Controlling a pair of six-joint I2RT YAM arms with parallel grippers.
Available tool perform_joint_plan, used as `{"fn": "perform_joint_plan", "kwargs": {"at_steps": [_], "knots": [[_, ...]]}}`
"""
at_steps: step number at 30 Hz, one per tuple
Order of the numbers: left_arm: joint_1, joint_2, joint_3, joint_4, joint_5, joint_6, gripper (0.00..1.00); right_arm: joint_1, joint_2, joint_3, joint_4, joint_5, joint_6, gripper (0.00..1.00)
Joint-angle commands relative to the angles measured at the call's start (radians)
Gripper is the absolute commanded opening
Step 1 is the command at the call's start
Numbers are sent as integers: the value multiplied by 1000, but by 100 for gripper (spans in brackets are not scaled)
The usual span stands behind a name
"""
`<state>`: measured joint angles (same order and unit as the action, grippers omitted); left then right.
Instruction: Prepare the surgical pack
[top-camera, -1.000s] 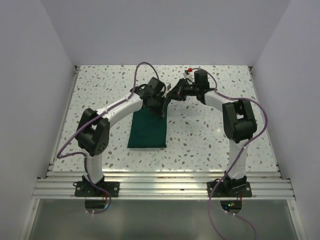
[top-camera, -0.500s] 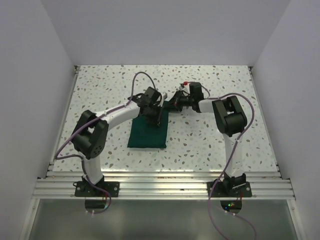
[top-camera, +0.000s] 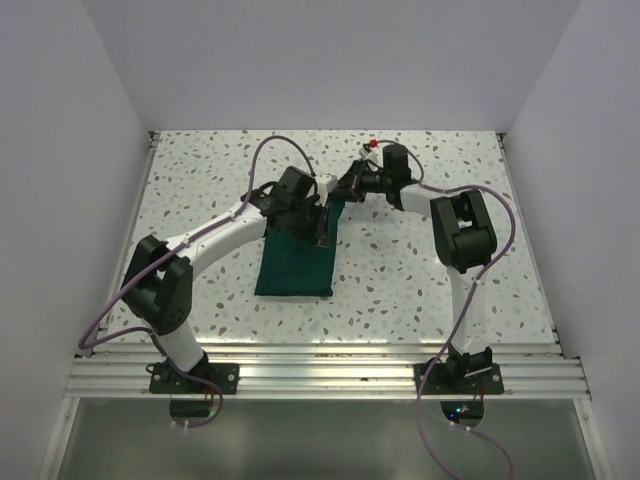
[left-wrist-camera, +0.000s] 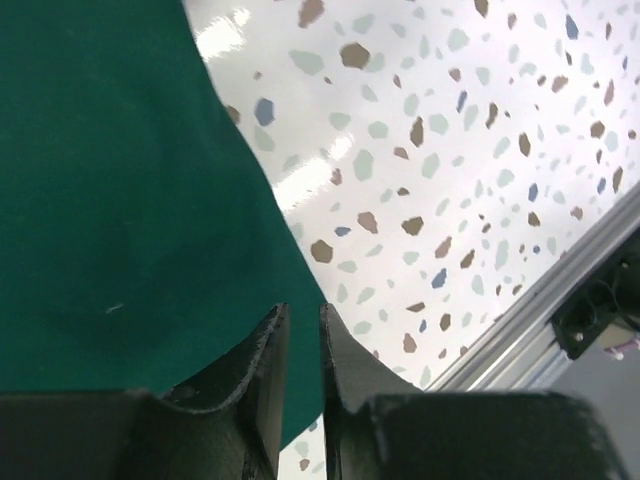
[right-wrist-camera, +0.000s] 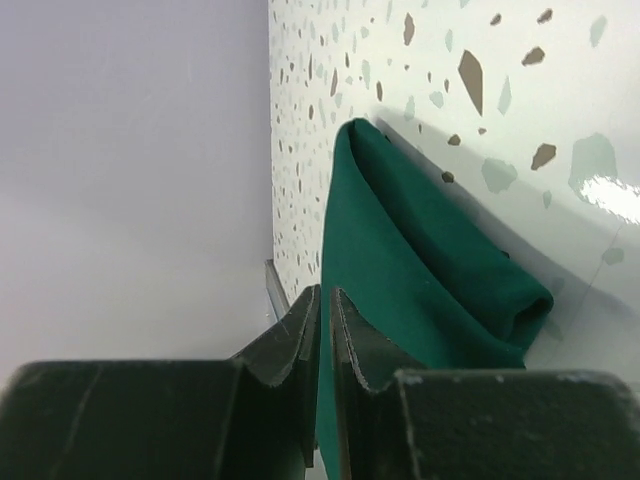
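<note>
Surgical pack (top-camera: 293, 265), a folded green bundle, lies mid-table (top-camera: 420, 260), slightly toward the left edge, its far end raised. Right tool (top-camera: 338, 192) is clamped on that raised cloth. Left tool (top-camera: 320, 228) sits at the pack's right edge, fingers (left-wrist-camera: 262, 372) nearly together (grip: cannot tell).

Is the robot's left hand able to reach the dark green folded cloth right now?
Looks like yes: the left hand seems to hover over the dark green folded cloth near its edge, with nothing in the way.
</note>
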<state>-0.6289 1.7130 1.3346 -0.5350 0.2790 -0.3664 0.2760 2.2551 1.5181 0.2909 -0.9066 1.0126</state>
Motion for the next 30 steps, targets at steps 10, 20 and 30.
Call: {"fn": "perform_joint_plan", "kwargs": {"at_steps": [10,20,30], "knots": [[-40,-23,-273,133,198,-25,17,22,-5,-90,-12,-9,-34,13],[-31,-6,-331,78,117,9,13,-9,40,-114,-90,18,-127,13],[-8,-121,-344,27,54,41,13,-38,-81,-114,-231,-8,-240,13]]}}
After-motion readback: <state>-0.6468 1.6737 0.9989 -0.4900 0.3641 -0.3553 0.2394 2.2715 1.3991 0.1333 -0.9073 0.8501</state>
